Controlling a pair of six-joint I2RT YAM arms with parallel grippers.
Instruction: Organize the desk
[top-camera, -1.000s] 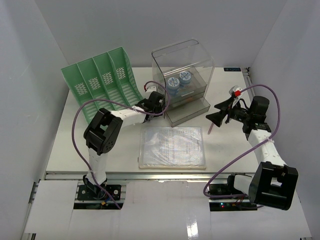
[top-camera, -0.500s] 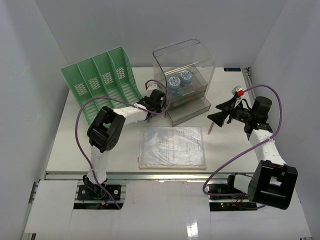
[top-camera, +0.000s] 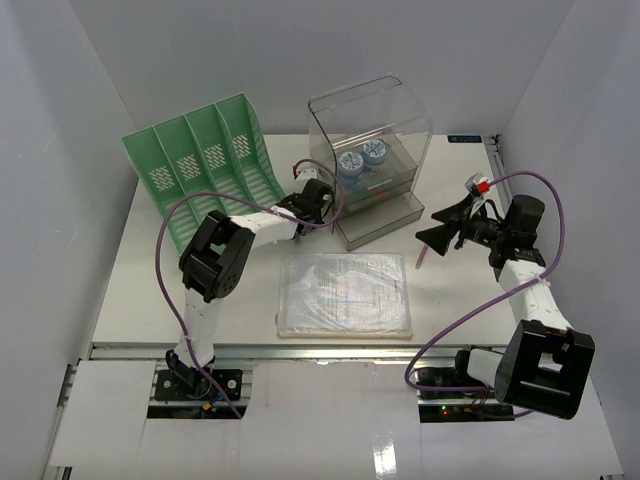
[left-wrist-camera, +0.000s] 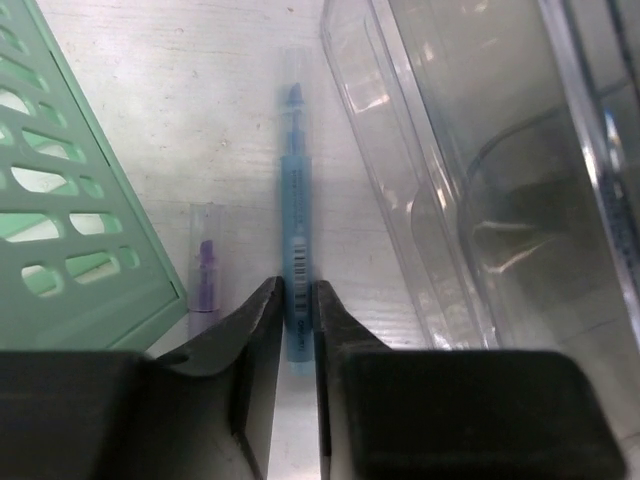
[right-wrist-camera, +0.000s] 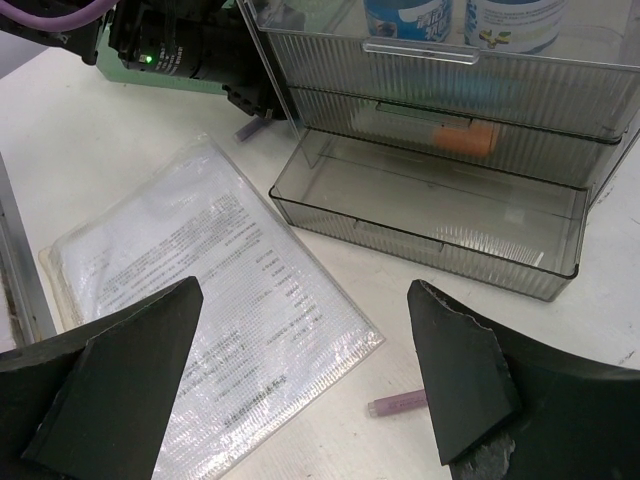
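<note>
Your left gripper (left-wrist-camera: 298, 300) is down low on the desk (top-camera: 135, 285), in the narrow gap between the green file rack (top-camera: 200, 170) and the clear drawer box (top-camera: 370, 150). Its two fingers press on both sides of the near end of a blue marker (left-wrist-camera: 295, 200), which lies flat on the white surface. A purple pen (left-wrist-camera: 205, 270) lies just beside it, close to the corner of the rack. Your right gripper (right-wrist-camera: 305, 295) hangs above the right part of the desk with the fingers wide apart and nothing between them. Below it you see a document in a plastic sleeve (top-camera: 345, 292), the pulled-out bottom drawer (right-wrist-camera: 430, 220) and one more purple pen (right-wrist-camera: 400, 404).
</note>
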